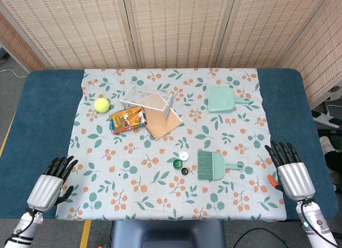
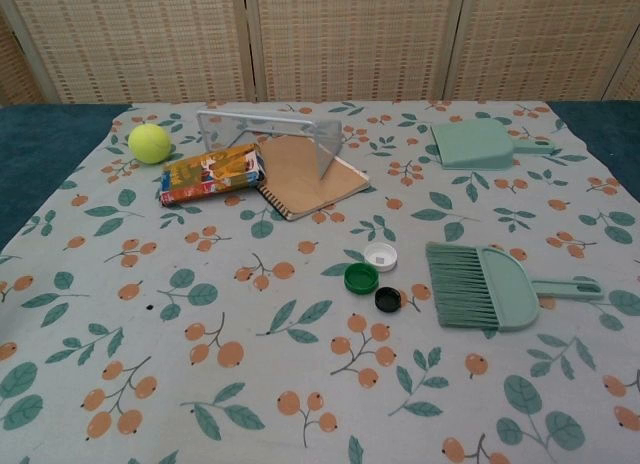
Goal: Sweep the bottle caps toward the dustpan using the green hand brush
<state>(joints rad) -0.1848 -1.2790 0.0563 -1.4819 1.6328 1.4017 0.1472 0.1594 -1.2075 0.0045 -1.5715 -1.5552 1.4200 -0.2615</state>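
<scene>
A: Where are the hands?

B: Nearest us, at the table's (image 1: pixel 32 125) front corners. The left hand (image 1: pixel 51 185) and right hand (image 1: pixel 291 171) both rest with fingers spread, grasping nothing.

A: And the brush?

B: The green hand brush (image 1: pixel 212 165) lies flat to the left of the right hand, bristles toward the green cap (image 2: pixel 361 278), black cap (image 2: pixel 388 299) and white cap (image 2: pixel 381 256) clustered just beside it.

A: Further back?

B: The dustpan (image 1: pixel 221 99) sits well beyond the brush; a notebook (image 2: pixel 305 174), snack packet (image 2: pixel 211 174), wire rack (image 2: pixel 270 136) and tennis ball (image 2: pixel 149 143) lie far left.
</scene>
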